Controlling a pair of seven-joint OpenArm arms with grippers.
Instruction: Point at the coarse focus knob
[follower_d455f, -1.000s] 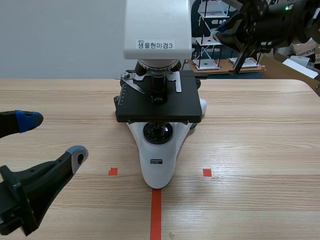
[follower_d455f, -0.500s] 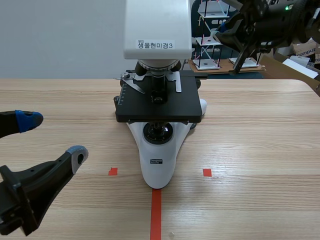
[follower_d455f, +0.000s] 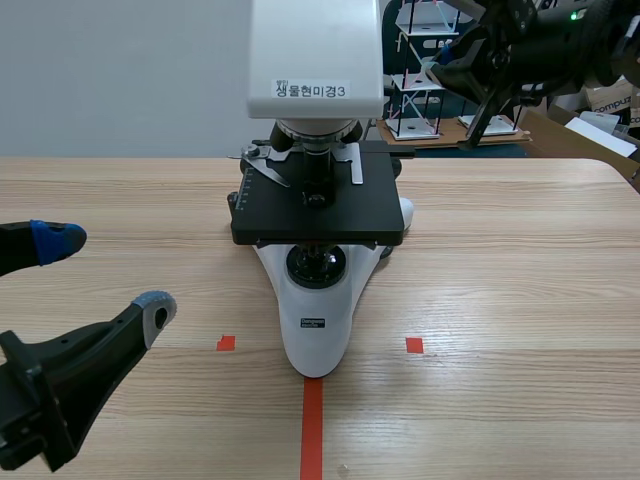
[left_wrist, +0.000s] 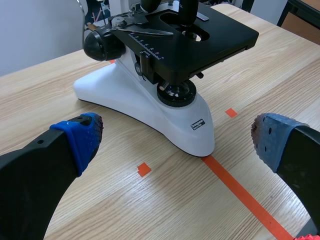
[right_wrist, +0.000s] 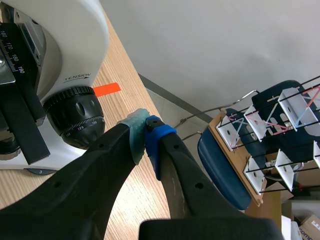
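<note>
At desk (follower_d455f: 520, 300) centre, the microscope (follower_d455f: 315, 330) sits with its white foot on the orange-red tape line. Its black stage (follower_d455f: 320, 215) and white head block most of the column from the scene view.

The coarse focus knob (right_wrist: 75, 117) is black and graduated, low on the white arm by the stage. A matching knob (left_wrist: 102, 44) shows on the other flank.

Right end effector (right_wrist: 146, 134): narrow, pads pressed together, holding nothing. It is raised beyond the microscope (follower_d455f: 450, 68), with its tips well short of the knob. There is no contact.

Left end effector (follower_d455f: 105, 272): wide, holding nothing, low on the near side, well apart from the microscope.

Behind the desk are wire racks (follower_d455f: 415, 60), a blue chair (right_wrist: 220, 160) and a cardboard box (follower_d455f: 610, 95).
</note>
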